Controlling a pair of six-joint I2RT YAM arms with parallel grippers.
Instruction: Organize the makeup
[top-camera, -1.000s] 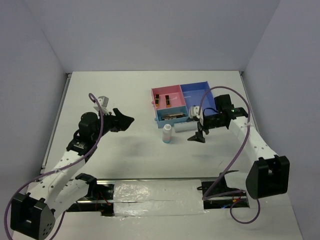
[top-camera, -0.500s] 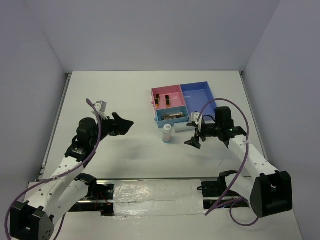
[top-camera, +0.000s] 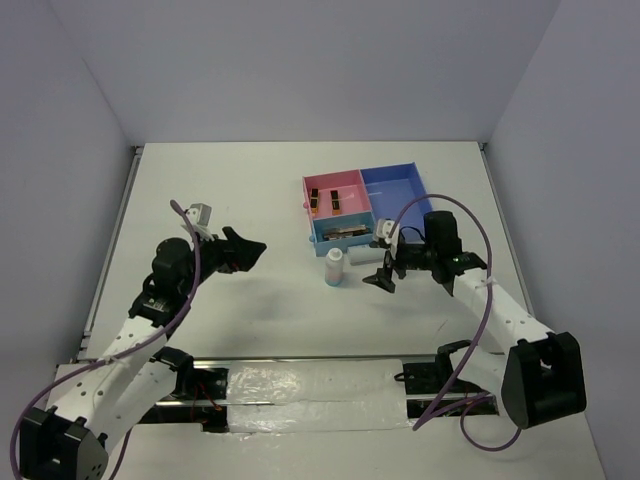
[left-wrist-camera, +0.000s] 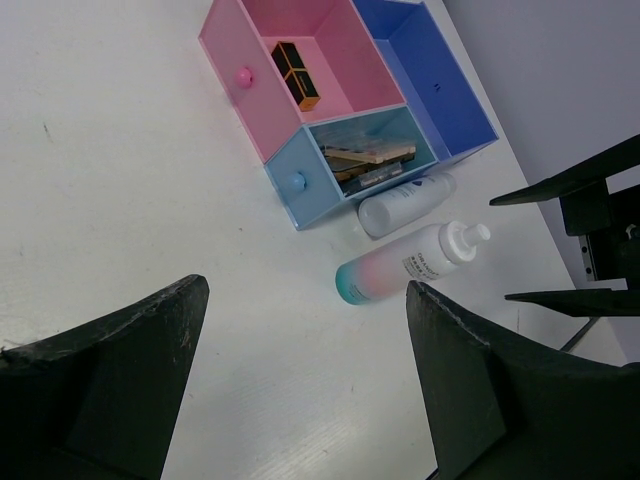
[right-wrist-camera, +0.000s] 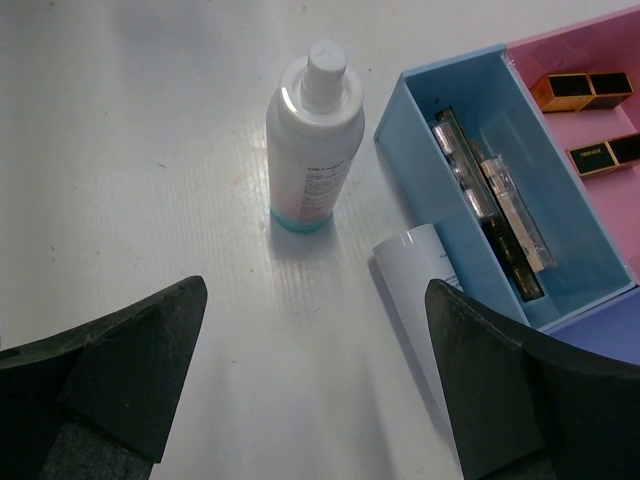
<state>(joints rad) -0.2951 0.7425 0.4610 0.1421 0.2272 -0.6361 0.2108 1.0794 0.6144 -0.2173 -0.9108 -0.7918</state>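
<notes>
Right gripper (top-camera: 380, 280) hangs spread and empty near the tray's (top-camera: 390, 167) front edge, where a bottle (top-camera: 335, 267) stands; I see the left gripper (top-camera: 255, 250) spread too, well left of the tray.

Both claws are black, the left claw (left-wrist-camera: 307, 290) and the right claw (right-wrist-camera: 315, 288). They sit on white arms (top-camera: 505, 310) with black joints and purple cables (top-camera: 442, 198). The table (top-camera: 230, 180) is white. Ahead of the right claw, the standing bottle (right-wrist-camera: 312, 150) is white, fading through pink to teal at its base. The lying bottle (right-wrist-camera: 415, 265), closer to that claw, is plain white. Beyond them the tray (left-wrist-camera: 222, 45) has a pink compartment, a deep blue one and a light blue one, with a pink knob (left-wrist-camera: 243, 75) and a blue knob (left-wrist-camera: 297, 180). The lipstick tubes (left-wrist-camera: 296, 75) in the pink part are black with gold bands. The palettes (right-wrist-camera: 490, 215) in the light blue part are brown, black and clear.
</notes>
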